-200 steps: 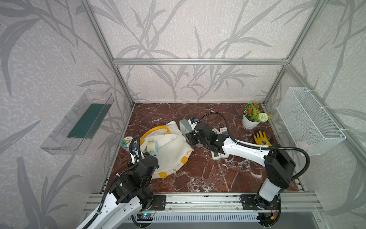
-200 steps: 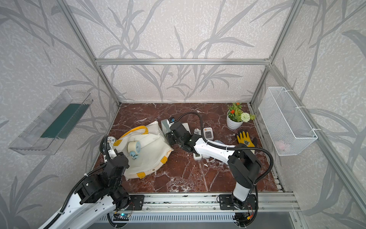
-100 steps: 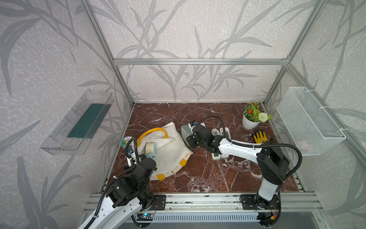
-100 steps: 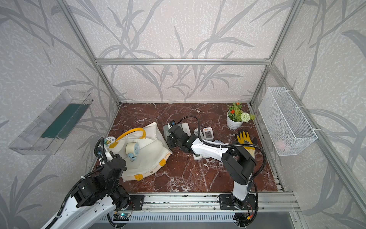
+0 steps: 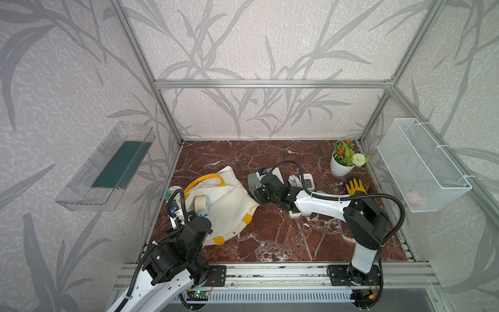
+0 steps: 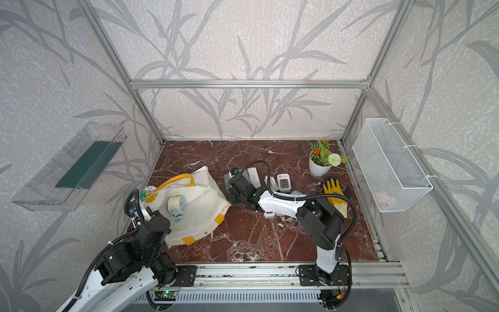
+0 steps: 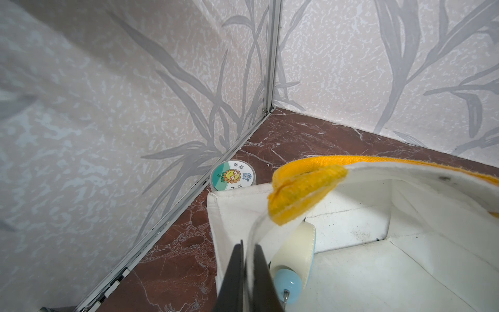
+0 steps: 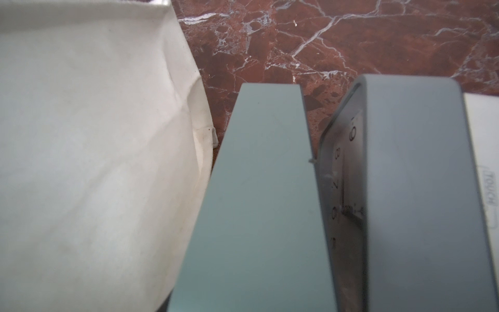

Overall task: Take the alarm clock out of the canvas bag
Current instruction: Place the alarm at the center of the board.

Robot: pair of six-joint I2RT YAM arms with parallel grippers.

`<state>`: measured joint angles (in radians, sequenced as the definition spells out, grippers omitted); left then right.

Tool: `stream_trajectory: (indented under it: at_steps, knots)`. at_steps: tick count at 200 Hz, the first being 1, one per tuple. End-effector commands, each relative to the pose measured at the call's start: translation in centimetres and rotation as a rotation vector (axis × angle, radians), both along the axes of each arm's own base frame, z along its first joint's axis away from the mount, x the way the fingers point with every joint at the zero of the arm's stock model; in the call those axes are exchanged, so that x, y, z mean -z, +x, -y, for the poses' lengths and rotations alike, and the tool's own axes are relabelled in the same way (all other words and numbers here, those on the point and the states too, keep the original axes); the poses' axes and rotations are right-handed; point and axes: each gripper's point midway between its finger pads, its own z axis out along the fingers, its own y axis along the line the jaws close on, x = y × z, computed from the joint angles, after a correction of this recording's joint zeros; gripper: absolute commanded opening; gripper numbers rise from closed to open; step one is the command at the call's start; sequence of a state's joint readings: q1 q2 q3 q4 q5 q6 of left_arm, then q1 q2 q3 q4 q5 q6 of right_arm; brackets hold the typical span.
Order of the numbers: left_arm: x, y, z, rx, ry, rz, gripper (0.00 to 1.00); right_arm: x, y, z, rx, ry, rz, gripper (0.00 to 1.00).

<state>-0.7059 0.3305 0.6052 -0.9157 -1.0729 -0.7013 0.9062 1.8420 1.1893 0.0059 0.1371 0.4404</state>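
I am holding the left gripper still, clamped on the canvas bag rim, baring the alarm clock; the right gripper's state I cannot tell.

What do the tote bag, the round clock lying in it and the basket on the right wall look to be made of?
The canvas bag: woven cream cloth, matte, with soft folds and stitched yellow handles. The alarm clock: probably plastic, a smooth cream shell and glossy pale blue feet. The wire basket: fine mesh you can see through, likely white-coated metal.
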Motion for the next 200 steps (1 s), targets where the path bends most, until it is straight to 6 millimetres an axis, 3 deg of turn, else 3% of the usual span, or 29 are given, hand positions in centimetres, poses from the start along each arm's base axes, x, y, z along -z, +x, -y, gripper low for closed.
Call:
stream_trajectory:
  at_steps: [1, 64, 113, 158, 192, 200]
  knots:
    - [-1.1, -0.6, -1.0, -0.055, -0.009, 0.045, 0.0, 1.8, -0.3, 0.5, 0.02, -0.035, -0.028, 0.39]
    - [-1.1, -0.4, -0.8, -0.045, -0.004, 0.04, 0.0, 2.7, -1.1, 1.4, 0.032, -0.058, -0.063, 0.59]
    - [-1.2, 0.1, -0.3, -0.031, 0.007, 0.031, 0.0, 2.7, -1.5, 1.8, 0.036, -0.057, -0.072, 0.61]
    - [-1.2, 0.6, 0.2, -0.014, 0.014, 0.022, 0.0, 0.4, -1.5, 1.7, 0.027, -0.03, -0.043, 0.69]
    - [-1.3, 0.6, 0.3, -0.002, 0.006, 0.033, 0.0, -2.0, -1.5, 2.8, 0.048, -0.027, 0.006, 0.79]
    - [-1.2, 0.6, 0.4, 0.001, 0.005, 0.034, 0.0, -3.8, -1.5, 3.2, 0.055, -0.003, 0.039, 0.82]
